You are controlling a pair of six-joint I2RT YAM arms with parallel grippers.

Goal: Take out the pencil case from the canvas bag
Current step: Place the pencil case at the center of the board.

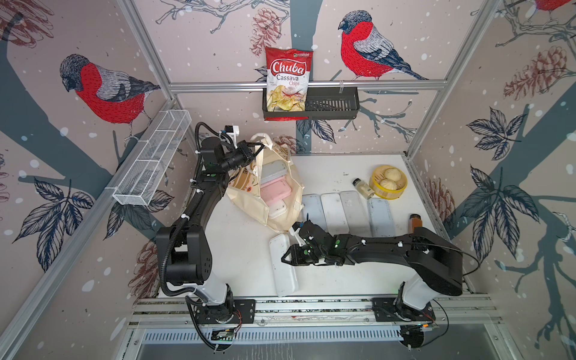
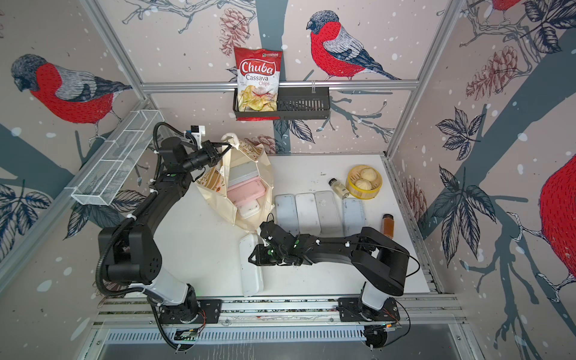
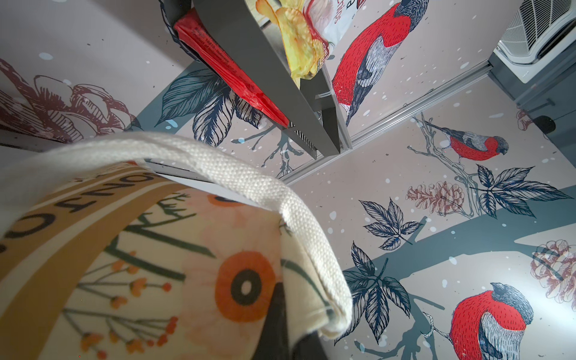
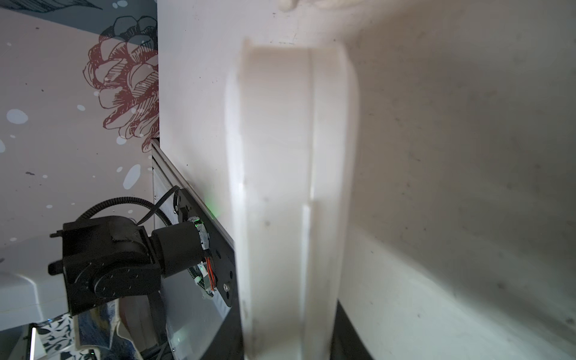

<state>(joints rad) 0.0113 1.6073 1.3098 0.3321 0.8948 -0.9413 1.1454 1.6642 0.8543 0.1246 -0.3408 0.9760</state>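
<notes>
left jaws: clamped on handle (image 3: 249, 187) of bag (image 1: 246, 202), counter (image 1: 243, 249) 11 o'clock | right jaws: pinching white case (image 1: 285, 277), 7 o'clock | bag: mouth open, pink case (image 1: 276, 193) inside | four pale cases (image 1: 335, 213): in row, 3 o'clock

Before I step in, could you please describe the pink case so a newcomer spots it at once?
On the white table, find the cream canvas bag, open at the robot's left. Three flat cases show in its mouth; the pink case lies between a grey case and a white case, the only pink one.
</notes>
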